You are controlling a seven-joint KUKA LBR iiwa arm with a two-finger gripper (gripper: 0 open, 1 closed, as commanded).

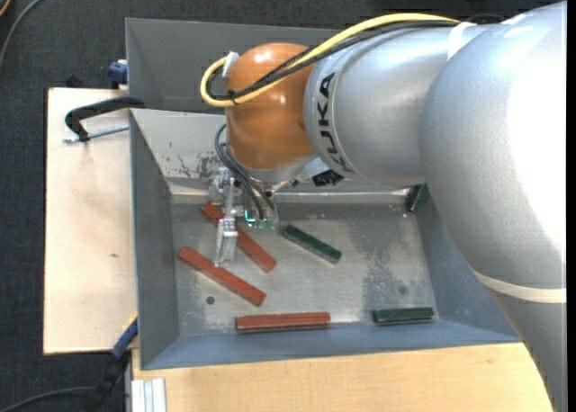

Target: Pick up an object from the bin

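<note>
Hanging low at centre-left over a red-brown bar, the gripper seems placed to grasp it; its opening cannot be told.

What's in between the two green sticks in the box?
Nothing: the camera view shows bare grey metal bin floor between the slanted dark green bar and the level dark green bar.

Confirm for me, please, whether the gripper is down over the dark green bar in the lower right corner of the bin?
Not quite. The camera view shows the gripper down over a red-brown bar in the upper left part of the bin. The dark green bar in the lower right corner lies well apart from it.
</note>
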